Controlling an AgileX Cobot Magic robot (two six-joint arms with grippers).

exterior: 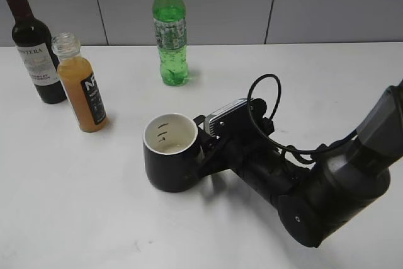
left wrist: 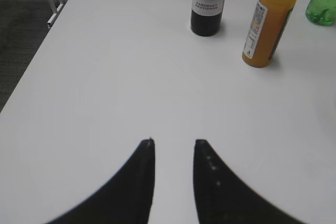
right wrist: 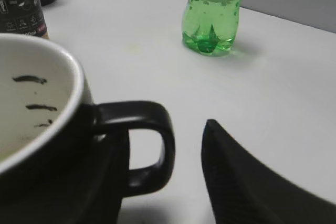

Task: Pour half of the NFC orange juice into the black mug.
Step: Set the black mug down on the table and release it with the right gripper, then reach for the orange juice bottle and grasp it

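A dark wine bottle (exterior: 31, 45) with a white label stands at ten o'clock on the white table (exterior: 94, 218). A green soda bottle (exterior: 170, 29) with a yellow cap stands upright near twelve o'clock, well apart from it. Grey wall panels (exterior: 220, 4) run behind.

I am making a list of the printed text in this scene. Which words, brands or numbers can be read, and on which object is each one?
"FRONTERA": wine bottle, white label; smaller lines below are too blurred to trust.
"ORANGE JUICE": top of the black label of the NFC orange juice, small and faint.
"N": large white letter on the same bottle; the rest turns away.
Green soda bottle: label print too small to read.
Black mug: only dark marks inside, no readable text.
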